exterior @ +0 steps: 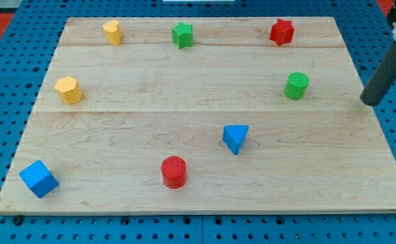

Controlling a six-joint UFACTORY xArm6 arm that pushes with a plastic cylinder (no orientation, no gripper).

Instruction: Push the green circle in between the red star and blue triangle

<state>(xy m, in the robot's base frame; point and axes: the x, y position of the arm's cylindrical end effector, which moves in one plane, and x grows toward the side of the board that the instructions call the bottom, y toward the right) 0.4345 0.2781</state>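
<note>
The green circle [296, 85] stands at the view's right, below the red star [281, 31] near the top right. The blue triangle [235, 138] lies lower, toward the middle, down and left of the green circle. My tip [369, 101] is at the board's right edge, to the right of the green circle and slightly lower, well apart from it and touching no block.
A green star [182, 34] and a yellow block [112, 31] sit along the top. A yellow hexagon [68, 89] is at the left, a blue cube [38, 178] at the bottom left, a red cylinder [174, 171] at the bottom middle. The wooden board [150, 88] lies on a blue pegboard.
</note>
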